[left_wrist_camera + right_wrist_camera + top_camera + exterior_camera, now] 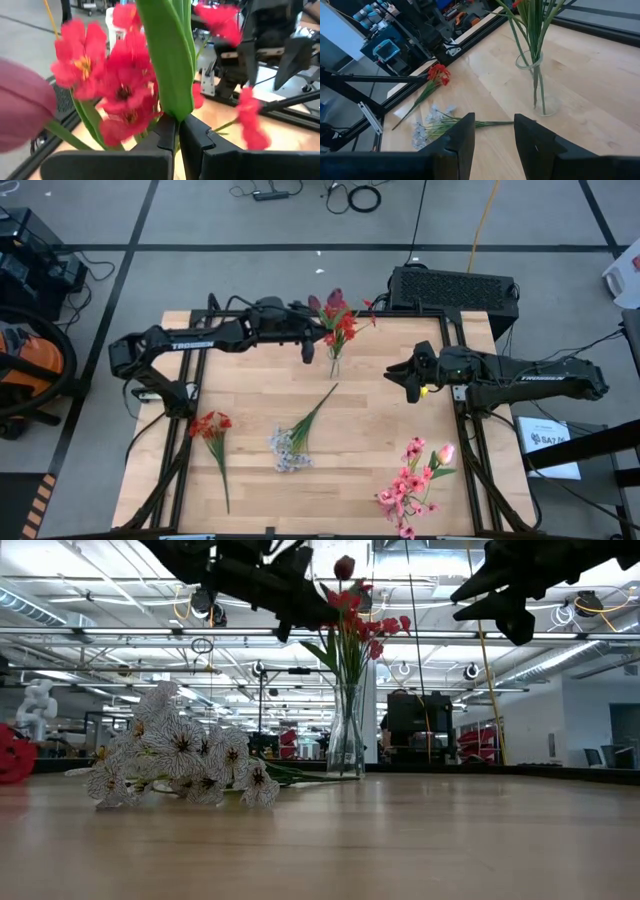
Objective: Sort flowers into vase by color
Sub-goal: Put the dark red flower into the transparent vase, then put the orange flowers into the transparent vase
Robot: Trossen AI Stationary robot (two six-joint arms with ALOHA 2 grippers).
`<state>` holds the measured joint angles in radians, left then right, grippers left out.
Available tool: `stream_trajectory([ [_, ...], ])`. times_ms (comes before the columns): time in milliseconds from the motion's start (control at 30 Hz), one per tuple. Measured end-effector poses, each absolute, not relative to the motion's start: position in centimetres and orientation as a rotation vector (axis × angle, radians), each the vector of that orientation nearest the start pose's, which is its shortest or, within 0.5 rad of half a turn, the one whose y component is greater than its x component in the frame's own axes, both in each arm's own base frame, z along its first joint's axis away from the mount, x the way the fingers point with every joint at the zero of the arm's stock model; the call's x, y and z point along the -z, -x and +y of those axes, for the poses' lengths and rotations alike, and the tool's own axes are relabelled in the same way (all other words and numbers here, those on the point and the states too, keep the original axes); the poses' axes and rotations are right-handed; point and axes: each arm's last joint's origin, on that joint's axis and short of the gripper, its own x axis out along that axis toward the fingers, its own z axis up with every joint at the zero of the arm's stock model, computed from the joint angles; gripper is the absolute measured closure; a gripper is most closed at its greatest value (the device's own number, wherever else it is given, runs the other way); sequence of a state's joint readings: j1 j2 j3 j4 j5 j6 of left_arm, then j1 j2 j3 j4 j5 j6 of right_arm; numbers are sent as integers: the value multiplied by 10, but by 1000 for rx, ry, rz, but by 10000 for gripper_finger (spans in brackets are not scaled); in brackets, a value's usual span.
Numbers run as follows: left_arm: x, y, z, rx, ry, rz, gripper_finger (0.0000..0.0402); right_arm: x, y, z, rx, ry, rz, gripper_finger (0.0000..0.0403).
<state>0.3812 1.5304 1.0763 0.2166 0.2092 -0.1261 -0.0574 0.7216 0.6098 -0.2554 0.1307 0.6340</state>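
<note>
1. Both arms are dark, near-black, built from long boxy links joined by rounded, bulkier joint housings.
2. The left arm (190, 340) carries white "TROSSEN" lettering along its long link, and the right arm (520, 380) carries the same white lettering on its own.
3. Thin black cables run alongside the left arm's links near its base.
4. A small yellow spot shows on the right arm close to its wrist.
5. The left gripper (177, 131) has two flat, matte black fingers with squared, angular edges.
6. The right gripper (494, 131) has two matching dark fingers, broad and slab-like, tapering toward flat tips.
</note>
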Motion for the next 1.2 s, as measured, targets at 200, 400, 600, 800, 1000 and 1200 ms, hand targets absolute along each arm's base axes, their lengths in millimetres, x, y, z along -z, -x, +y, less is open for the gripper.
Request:
stream_trajectory([
  [200, -280, -334, 121, -175, 201, 257, 386, -275, -162, -13, 299, -613, 296, 275],
  [400, -269, -333, 121, -178, 221, 345, 385, -275, -162, -13, 300, -613, 296, 275],
  [600, -266, -332, 120, -191, 288, 376, 373, -275, -161, -14, 329, -606, 286, 275],
  [800, -265, -332, 120, -192, 289, 379, 322, -275, -161, -14, 331, -613, 286, 275],
  [1000, -266, -332, 121, -192, 286, 378, 254, -275, -161, -14, 332, -615, 286, 275],
  [1200, -279, -322, 117, -183, 227, 368, 234, -275, -161, -14, 332, -615, 287, 275],
])
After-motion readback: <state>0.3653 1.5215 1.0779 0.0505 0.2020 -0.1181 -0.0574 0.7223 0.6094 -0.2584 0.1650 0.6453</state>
